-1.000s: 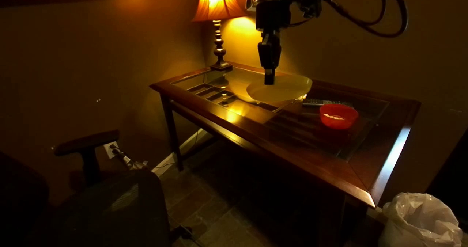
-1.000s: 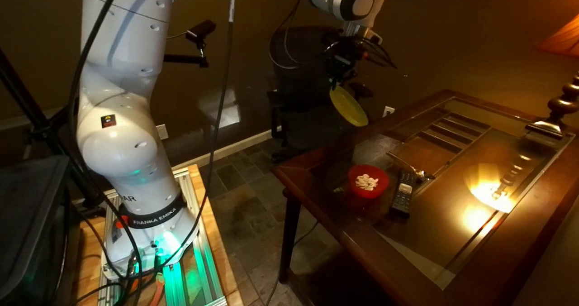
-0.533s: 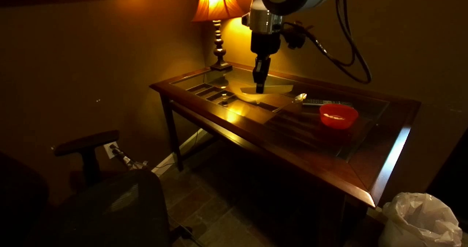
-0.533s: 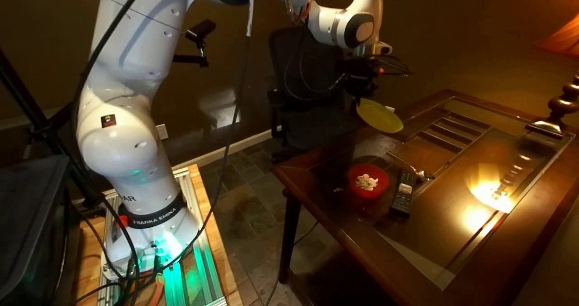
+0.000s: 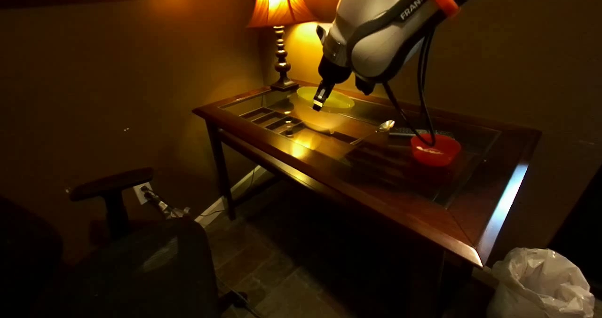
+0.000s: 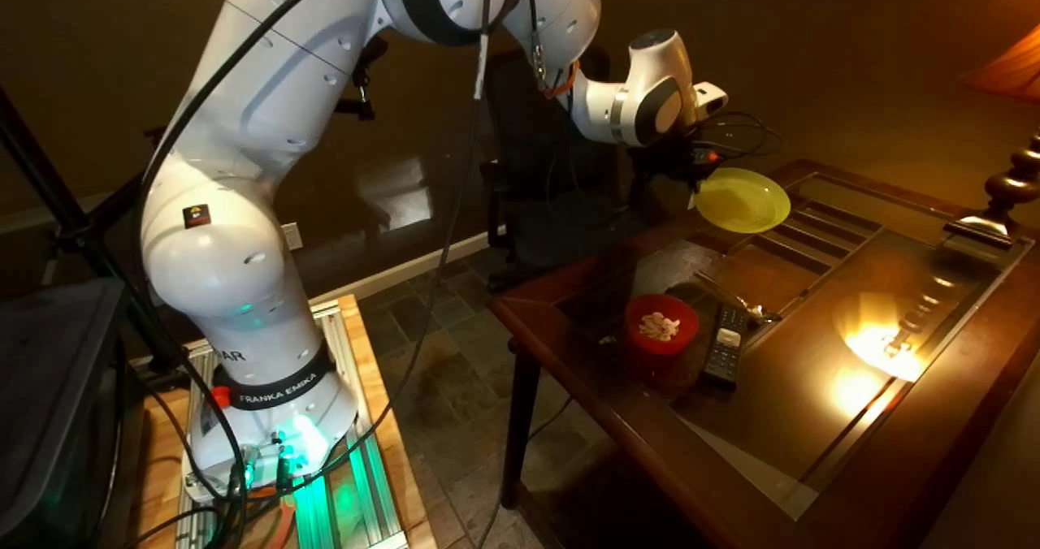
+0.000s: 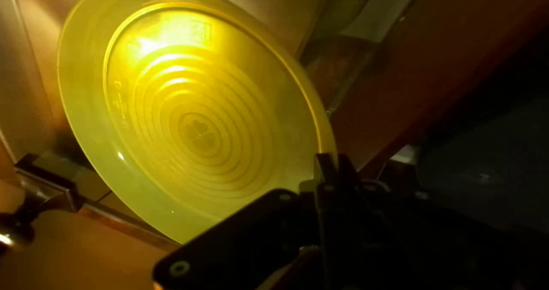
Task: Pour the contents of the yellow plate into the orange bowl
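Note:
My gripper (image 7: 336, 163) is shut on the rim of the yellow plate (image 7: 201, 110). In an exterior view the yellow plate (image 6: 743, 200) hangs in the air near the table's far edge, somewhat tilted, with no loose pieces showing on it. Another angle has the gripper (image 5: 317, 107) at the near side of the plate (image 5: 337, 102), left of the orange bowl and well apart from it. The orange bowl (image 6: 687, 334) stands upright on the glass top, holding a heap of small white pieces (image 6: 658, 326). A dark cable partly crosses the bowl (image 5: 439, 159) in an exterior view.
A remote (image 6: 721, 358) lies beside the bowl, with a spoon (image 6: 747, 309) just past it. Tiny pale bits (image 6: 608, 340) show on the table near the bowl. A lit lamp (image 5: 282, 66) stands at the back corner of the table, and a chair (image 5: 155, 261) sits in front.
The arm has carried the plate away from the bowl, toward the lamp end of the table. The plate has turned from a steep tilt to a flatter one. The bowl has stayed put.

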`<action>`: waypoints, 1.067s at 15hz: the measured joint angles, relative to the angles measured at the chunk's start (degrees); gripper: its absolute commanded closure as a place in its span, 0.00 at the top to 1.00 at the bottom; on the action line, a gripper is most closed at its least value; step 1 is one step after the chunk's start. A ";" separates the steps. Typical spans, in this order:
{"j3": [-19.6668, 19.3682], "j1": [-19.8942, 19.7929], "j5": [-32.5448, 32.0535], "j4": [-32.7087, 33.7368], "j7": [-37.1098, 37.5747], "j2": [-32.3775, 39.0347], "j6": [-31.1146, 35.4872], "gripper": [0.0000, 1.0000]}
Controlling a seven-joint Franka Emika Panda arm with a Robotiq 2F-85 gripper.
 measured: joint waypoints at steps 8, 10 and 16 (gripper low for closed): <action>-26.73 17.27 -4.09 0.09 12.19 9.95 22.17 0.01; -29.48 20.07 -4.00 -0.05 13.61 11.12 21.97 0.01; -27.62 21.02 -3.94 -0.33 13.60 10.77 14.31 0.01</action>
